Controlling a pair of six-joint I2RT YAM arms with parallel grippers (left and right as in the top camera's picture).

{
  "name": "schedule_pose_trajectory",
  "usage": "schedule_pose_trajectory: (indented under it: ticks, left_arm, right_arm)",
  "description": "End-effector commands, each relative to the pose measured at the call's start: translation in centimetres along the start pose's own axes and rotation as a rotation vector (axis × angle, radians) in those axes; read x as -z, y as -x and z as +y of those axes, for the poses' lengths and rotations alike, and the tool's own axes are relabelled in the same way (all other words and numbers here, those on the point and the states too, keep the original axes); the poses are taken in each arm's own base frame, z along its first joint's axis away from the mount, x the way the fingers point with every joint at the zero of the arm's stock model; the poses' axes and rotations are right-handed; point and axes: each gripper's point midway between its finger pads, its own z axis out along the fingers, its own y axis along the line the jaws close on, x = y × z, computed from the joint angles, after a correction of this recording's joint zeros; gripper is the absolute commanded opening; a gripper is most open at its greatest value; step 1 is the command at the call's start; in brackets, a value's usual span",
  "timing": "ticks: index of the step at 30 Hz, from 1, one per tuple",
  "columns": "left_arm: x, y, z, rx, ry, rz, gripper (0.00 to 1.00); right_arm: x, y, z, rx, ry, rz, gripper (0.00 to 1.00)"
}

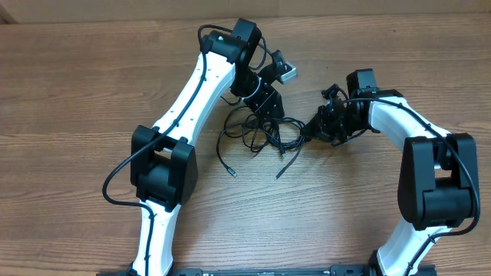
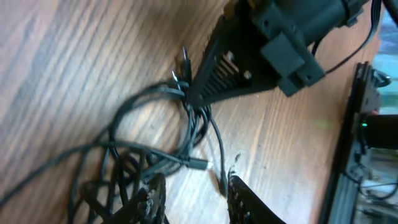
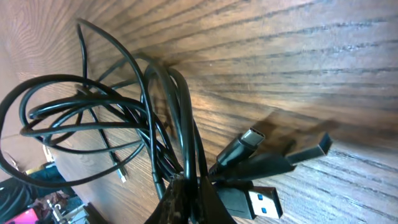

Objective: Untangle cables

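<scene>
The cables [image 1: 265, 136] lie in a black tangle on the wooden table between both arms, with two loose ends trailing toward the front. My right gripper [image 3: 189, 202] is shut on a bunch of the cables [image 3: 81, 118]. A USB-A plug [image 3: 261, 202] and a USB-C plug [image 3: 245, 140] stick out just beyond its fingers. In the left wrist view, the right gripper [image 2: 189, 93] pinches the strands at the tangle's far side. My left gripper [image 2: 193, 199] stands open over the near side of the cables [image 2: 155, 155], with a loose cable end showing between its fingers.
The two arms [image 1: 199, 92] [image 1: 430, 153] flank the tangle on the wooden table [image 1: 77, 115]. A black frame [image 1: 268, 271] runs along the front edge and also shows as a dark rail [image 2: 360, 124] at the right of the left wrist view.
</scene>
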Motion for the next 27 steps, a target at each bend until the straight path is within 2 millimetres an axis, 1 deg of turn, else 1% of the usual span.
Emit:
schedule_pose_trajectory:
  ticks: [1, 7, 11, 13, 16, 20, 22, 27]
  left_arm:
    - [-1.0, 0.5, -0.2, -0.094, 0.015, 0.003, 0.34]
    - [-2.1, 1.2, -0.5, -0.130, 0.034, 0.004, 0.35]
    - [-2.9, 1.4, -0.2, -0.075, 0.036, -0.001, 0.34]
    - [-3.3, 1.1, 0.2, -0.048, 0.041, 0.013, 0.36]
    - [-4.3, 0.2, 1.4, 0.040, 0.064, 0.046, 0.38]
    - [-5.4, -1.1, 1.7, 0.108, 0.046, 0.090, 0.40]
    - [-5.8, -1.8, 1.7, 0.094, 0.035, 0.114, 0.41]
    - [-6.2, -3.5, 1.6, -0.025, 0.012, 0.169, 0.40]
  right_arm:
    - [-0.3, -0.5, 0.2, 0.017, 0.018, 0.018, 0.04]
    - [-0.3, -0.5, 0.2, 0.017, 0.019, 0.018, 0.04]
    - [-0.3, -0.5, 0.2, 0.016, 0.019, 0.018, 0.04]
    - [-0.3, -0.5, 0.2, 0.016, 0.019, 0.018, 0.04]
    - [-0.3, -0.5, 0.3, 0.016, 0.027, 0.020, 0.04]
    - [-0.2, -0.5, 0.3, 0.016, 0.028, 0.019, 0.04]
    - [-0.2, -0.5, 0.4, 0.016, 0.034, 0.020, 0.04]
    - [-0.2, -0.3, 0.5, 0.031, 0.037, 0.014, 0.04]
